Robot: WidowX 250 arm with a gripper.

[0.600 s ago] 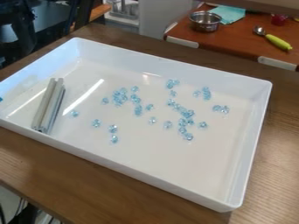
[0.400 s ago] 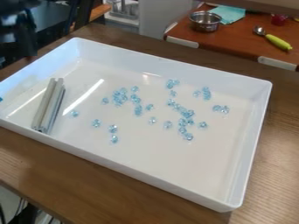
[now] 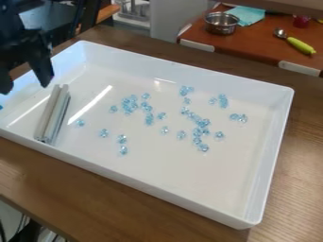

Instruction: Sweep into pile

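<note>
At the upper left, the black gripper (image 3: pixel 25 85) hangs over the left end of the white tray, its two fingers spread apart with nothing between them. Just right of and below its fingertips, a grey metal bar (image 3: pixel 52 113) lies lengthwise near the tray's left end, not touched by the gripper as far as I can see. Clear blue beads (image 3: pixel 200 123) are scattered over the middle and right of the tray floor, some clustered, others single. One lone bead (image 3: pixel 80 123) lies a little right of the bar.
The white tray (image 3: pixel 157 182) has raised walls all round and stands on a brown wooden table (image 3: pixel 95 184). Behind it, a second reddish surface (image 3: pixel 252 42) holds a metal pot (image 3: pixel 221 22), a teal cloth (image 3: pixel 247 15) and a spoon with a green handle (image 3: pixel 301 45).
The arm has come further into view from the upper left, and its gripper is now lower, over the tray's left end. The bar and beads have stayed put.
</note>
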